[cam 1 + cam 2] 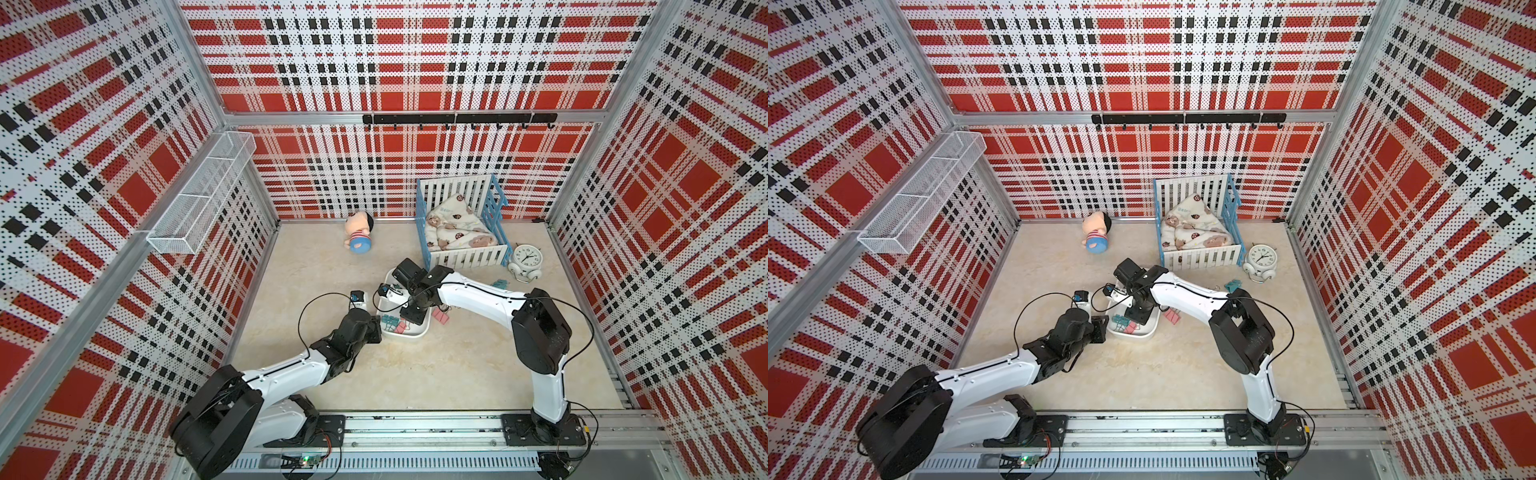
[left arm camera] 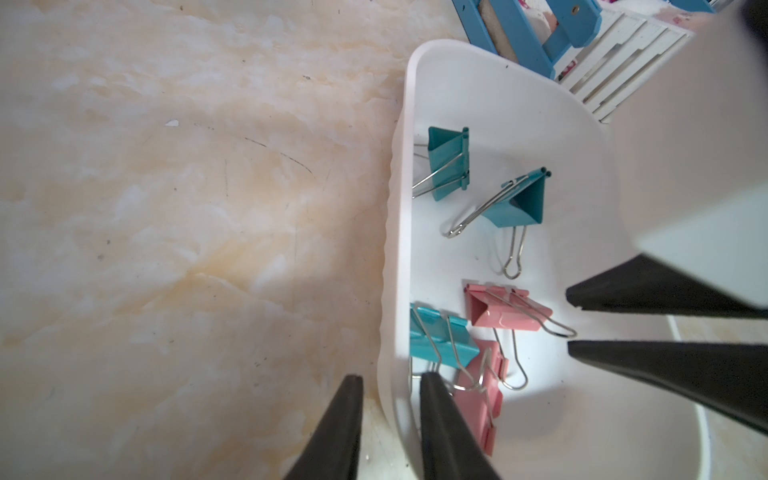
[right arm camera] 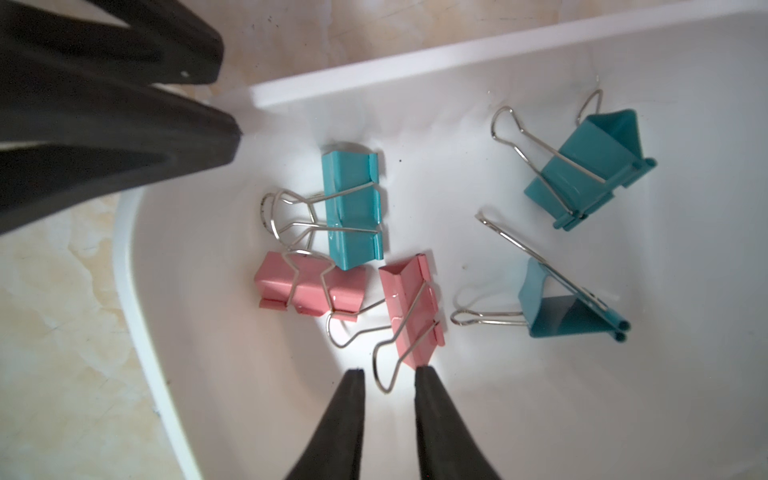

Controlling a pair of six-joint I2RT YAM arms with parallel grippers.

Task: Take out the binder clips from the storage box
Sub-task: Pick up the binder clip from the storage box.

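Observation:
The white storage box (image 1: 417, 335) (image 1: 1144, 337) sits mid-table with several pink and teal binder clips (image 3: 353, 208) (image 2: 446, 166) lying inside. My left gripper (image 2: 392, 380) (image 3: 228, 104) (image 1: 377, 327) straddles the box's side wall, one finger inside and one outside, not closed on it. My right gripper (image 3: 390, 374) (image 2: 571, 322) reaches down into the box. Its jaws stand narrowly apart around the wire handle of a pink clip (image 3: 411, 307), and one fingertip (image 3: 428, 374) touches that clip's corner. A pink clip (image 1: 441, 316) and a teal clip (image 1: 500, 284) lie on the table to the right of the box.
A white-and-blue toy crib (image 1: 461, 224) with a blanket stands just behind the box, with an alarm clock (image 1: 525, 259) to its right. A doll (image 1: 359, 235) lies at the back. A wire-mesh basket (image 1: 199, 195) hangs on the left wall.

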